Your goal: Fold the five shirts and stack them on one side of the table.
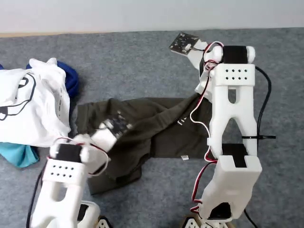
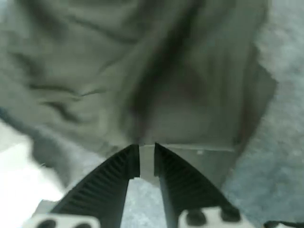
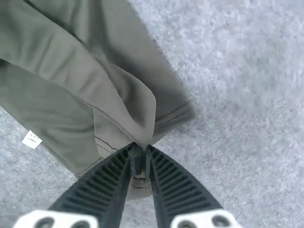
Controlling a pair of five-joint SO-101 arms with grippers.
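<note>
An olive green shirt (image 1: 161, 133) lies crumpled across the middle of the grey table (image 1: 133, 61). My left gripper (image 2: 146, 149) is opening at a hem edge of the olive shirt (image 2: 142, 71); in the high view that arm's wrist (image 1: 102, 160) sits over the shirt's left part. My right gripper (image 3: 141, 151) is shut on a folded edge of the olive shirt (image 3: 71, 57), lifting it off the table. In the high view the shirt's right corner rises toward that gripper (image 1: 199, 95), tucked beside the right arm.
A heap of other shirts lies at the left edge: a white one with black print (image 1: 28, 104), a dark blue one (image 1: 71, 78) behind it and a teal one (image 1: 19, 154) underneath. A small white label (image 3: 32, 139) hangs on the olive shirt's hem.
</note>
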